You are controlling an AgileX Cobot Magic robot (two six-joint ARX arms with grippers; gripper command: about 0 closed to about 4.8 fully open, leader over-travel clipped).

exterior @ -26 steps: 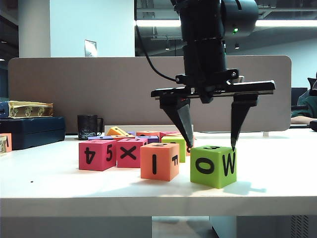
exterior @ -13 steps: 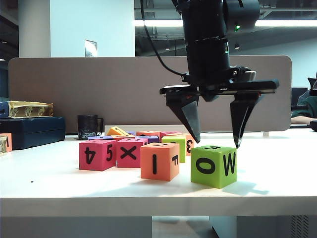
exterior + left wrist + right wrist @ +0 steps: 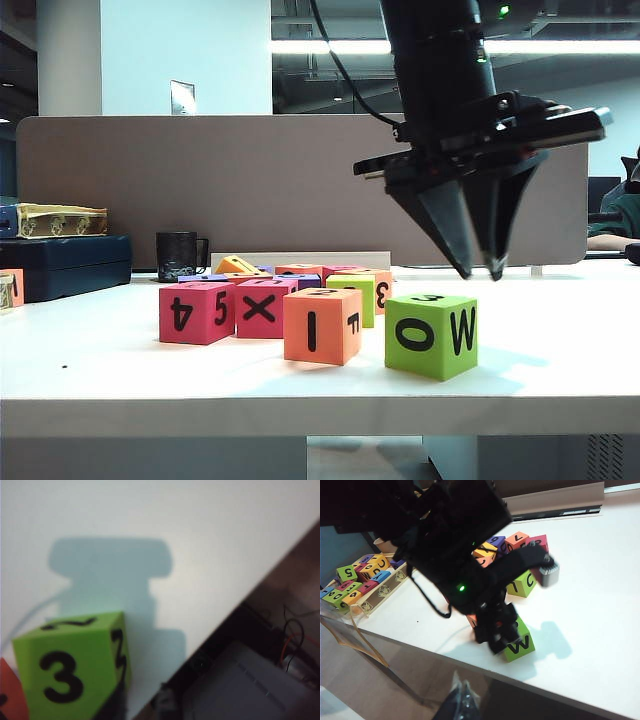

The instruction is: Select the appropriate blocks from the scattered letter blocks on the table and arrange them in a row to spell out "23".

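The lime-green block (image 3: 431, 336) stands on the white table (image 3: 560, 340), showing O and W on its sides and 3 on top (image 3: 70, 672). Just left of it, a small gap apart, sits the orange block (image 3: 322, 326) with I and F faces. My left gripper (image 3: 480, 272) hangs tilted just above the green block's right part, fingers drawn almost together with nothing between them. In the right wrist view the same gripper (image 3: 496, 642) is over the W block (image 3: 520, 642). My right gripper (image 3: 462, 697) is shut, off the table's front edge.
Pink cubes marked 4, 5 (image 3: 196, 312) and X (image 3: 260, 307) stand left of the orange block, with more blocks (image 3: 350, 283) behind. A black mug (image 3: 178, 255) and a dark case (image 3: 65, 265) sit far left before the divider panel (image 3: 200, 180). A tray of blocks (image 3: 355, 580) lies on the table.
My left gripper has drifted right, rolled to a tilt, and its fingers have closed from wide apart to nearly touching. The green block has stayed where it was.
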